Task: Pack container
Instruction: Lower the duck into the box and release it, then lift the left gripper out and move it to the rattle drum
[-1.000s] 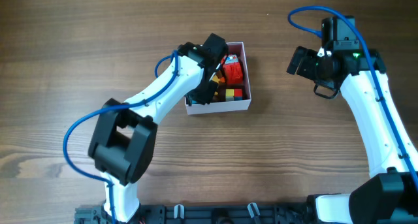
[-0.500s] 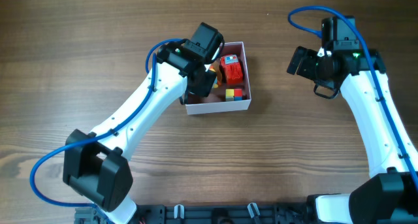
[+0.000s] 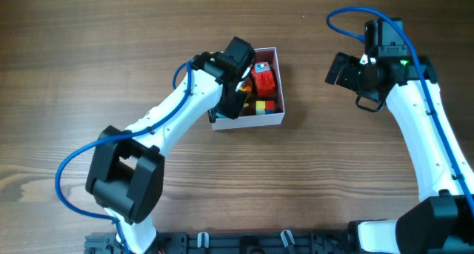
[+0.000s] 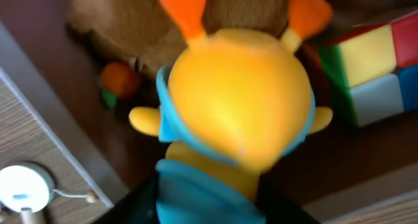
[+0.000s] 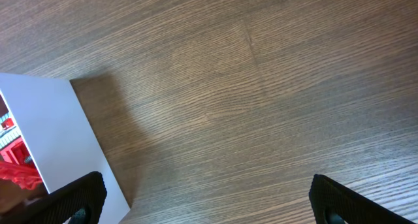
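The container [image 3: 255, 121] is a square white-walled box in the middle of the table; its wall shows in the left wrist view [image 4: 59, 103] and the right wrist view [image 5: 55, 129]. My left gripper [image 3: 234, 91] is low over its left half, shut on a yellow toy [image 4: 235, 100] with a blue body and orange ears. My left gripper [image 4: 209, 201] holds the toy by its blue lower part. A red toy [image 3: 264, 79] and a multicoloured cube [image 4: 372, 67] lie inside. My right gripper [image 3: 341, 70] is open and empty, right of the container, over bare wood [image 5: 209, 198].
Inside the container, a brown plush shape [image 4: 124, 21] and a small orange ball [image 4: 119, 80] lie behind the yellow toy. A small white round object [image 4: 23, 185] sits on the wood outside the container's wall. The table around is brown wood.
My left arm moved, and its gripper has stayed over the container's left half. The right arm has not moved.
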Robot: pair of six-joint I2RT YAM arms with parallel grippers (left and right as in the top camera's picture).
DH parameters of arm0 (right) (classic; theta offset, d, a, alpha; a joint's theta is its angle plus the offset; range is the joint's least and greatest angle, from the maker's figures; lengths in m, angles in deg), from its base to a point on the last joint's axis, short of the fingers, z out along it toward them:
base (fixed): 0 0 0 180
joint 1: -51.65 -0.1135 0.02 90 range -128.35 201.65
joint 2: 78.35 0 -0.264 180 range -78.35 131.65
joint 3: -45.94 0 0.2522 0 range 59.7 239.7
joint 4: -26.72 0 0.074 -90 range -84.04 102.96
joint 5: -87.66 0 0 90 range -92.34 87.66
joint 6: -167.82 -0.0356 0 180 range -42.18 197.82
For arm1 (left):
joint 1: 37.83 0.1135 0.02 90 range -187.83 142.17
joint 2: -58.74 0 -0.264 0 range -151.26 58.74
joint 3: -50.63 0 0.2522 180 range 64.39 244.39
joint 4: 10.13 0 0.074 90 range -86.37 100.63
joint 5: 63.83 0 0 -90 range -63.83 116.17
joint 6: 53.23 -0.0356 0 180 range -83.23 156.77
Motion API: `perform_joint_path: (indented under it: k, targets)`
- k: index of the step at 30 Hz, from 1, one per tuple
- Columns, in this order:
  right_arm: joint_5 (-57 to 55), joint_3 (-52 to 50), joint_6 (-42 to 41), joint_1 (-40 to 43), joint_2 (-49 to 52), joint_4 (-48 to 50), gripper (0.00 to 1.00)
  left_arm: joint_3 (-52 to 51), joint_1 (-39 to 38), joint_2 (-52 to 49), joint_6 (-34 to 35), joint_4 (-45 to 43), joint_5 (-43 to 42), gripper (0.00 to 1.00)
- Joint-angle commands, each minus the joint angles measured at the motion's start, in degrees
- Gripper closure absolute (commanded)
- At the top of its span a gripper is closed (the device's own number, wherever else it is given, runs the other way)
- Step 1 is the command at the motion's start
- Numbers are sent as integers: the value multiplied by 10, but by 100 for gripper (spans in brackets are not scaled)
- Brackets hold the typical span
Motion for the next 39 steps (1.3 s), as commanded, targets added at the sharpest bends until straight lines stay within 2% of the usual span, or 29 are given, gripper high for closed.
perform_joint_path:
  k: [1,2,3,6,12,17,19,21,22,23,26,30,32,35,39]
  targets:
    - [5,-2,0,1,4,2,0,-3,1,-6,-3,-16,-13,30]
    - [5,-2,0,1,4,2,0,-3,1,-6,-3,-19,-13,14]
    - [5,-2,0,1,4,2,0,-3,1,-6,-3,-20,-13,12]
    - [5,-2,0,1,4,2,0,-3,1,-6,-3,-21,-12,20]
    - [5,-2,0,1,4,2,0,13,1,14,-3,-10,-11,23]
    - [5,-2,0,1,4,2,0,59,2,59,0,25,-5,35]
    - [5,-2,0,1,4,2,0,77,5,84,19,46,26,35]
    - [5,-2,0,1,4,2,0,84,14,113,38,65,63,29]
    - [5,-2,0,1,4,2,0,84,32,139,48,83,82,20]
    - [5,-2,0,1,4,2,0,84,59,158,49,105,81,16]
    - [5,-2,0,1,4,2,0,83,122,171,48,157,63,15]
    - [5,-2,0,1,4,2,0,60,216,165,-28,199,-42,12]
    - [5,-2,0,1,4,2,0,28,252,164,-61,189,-62,13]
    - [5,-2,0,1,4,2,0,-35,288,164,-70,144,-63,15]
    - [5,-2,0,1,4,2,0,-125,310,164,-108,68,-63,20]
